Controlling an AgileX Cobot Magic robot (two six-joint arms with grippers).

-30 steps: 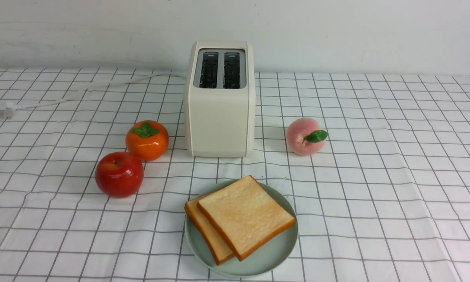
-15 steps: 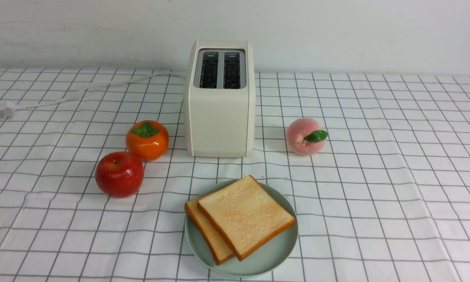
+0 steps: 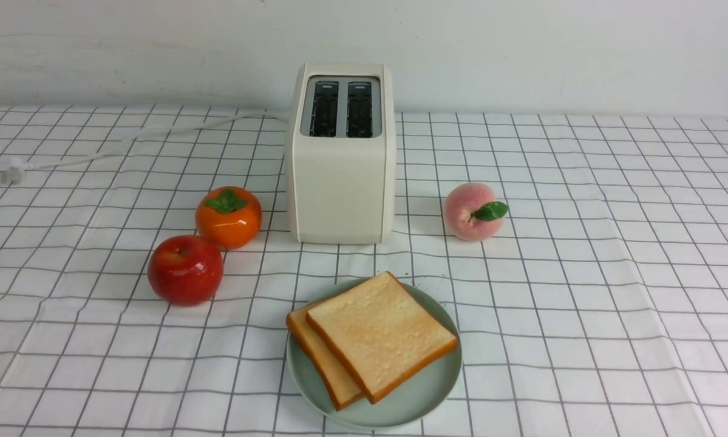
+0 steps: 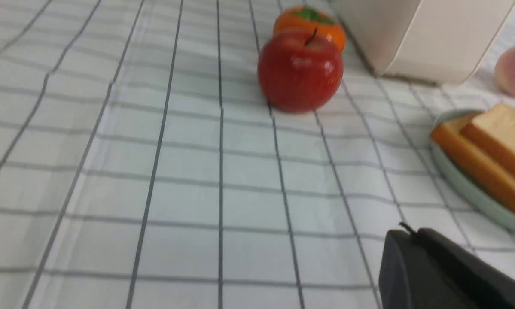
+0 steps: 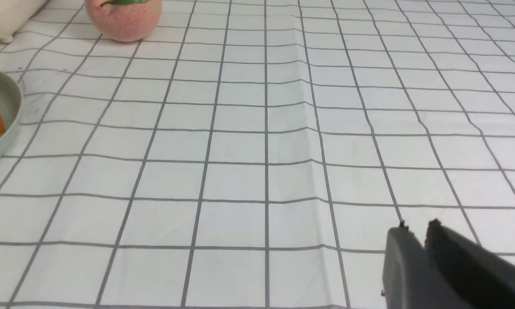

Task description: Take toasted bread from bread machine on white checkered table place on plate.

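Two toast slices [image 3: 381, 334] are stacked, overlapping, on the plate [image 3: 427, 391], which is set near the front edge of the counter [image 3: 612, 273], mid-width. The toaster [image 3: 340, 176] is placed behind the plate, toward the back edge; both slots are seen empty. An apple [image 3: 185, 269] and an orange fruit [image 3: 227, 216] are found left of the toaster, a peach [image 3: 472, 211] to its right. A cord [image 3: 127, 141] is run toward the back left corner. The left fingers [image 4: 405, 234] are seen pressed together above bare cloth, near the plate. The right fingers [image 5: 416, 229] are likewise nearly closed, nothing held.
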